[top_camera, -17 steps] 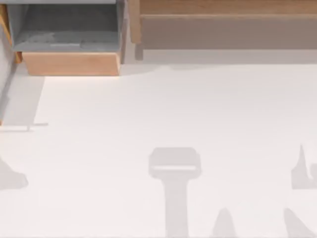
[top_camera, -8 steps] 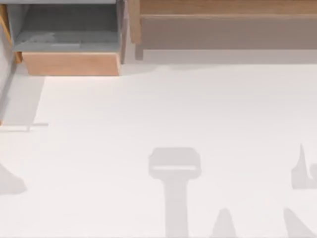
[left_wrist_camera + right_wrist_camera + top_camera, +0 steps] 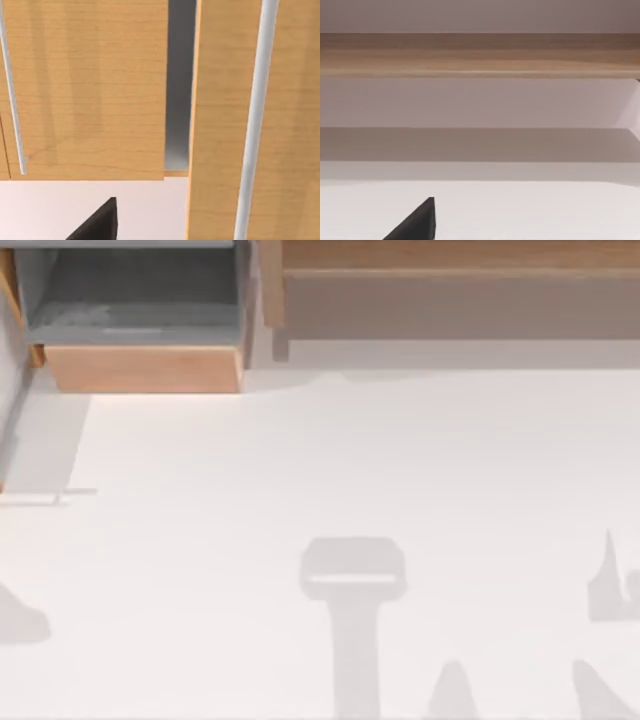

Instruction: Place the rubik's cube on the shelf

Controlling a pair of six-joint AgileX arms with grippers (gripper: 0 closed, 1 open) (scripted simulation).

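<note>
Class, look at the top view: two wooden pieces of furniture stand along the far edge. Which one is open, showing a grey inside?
The box compartment at the far left: grey-lined hollow behind a wood front. The shelf beside it is a long closed ledge.

Little of the robot's body is seen. In the left wrist view, one dark part of the left gripper point(image 3: 97, 222) is visible: a matte, near-black wedge with a straight vertical edge on one side and a long slanted edge on the other, tapering to a blunt corner. In the right wrist view, a matching part of the right gripper point(image 3: 415, 221) is shown, of the same charcoal-black colour and the same angular, flat-faced shape. No cables, screws or markings can be made out on either piece.
</note>
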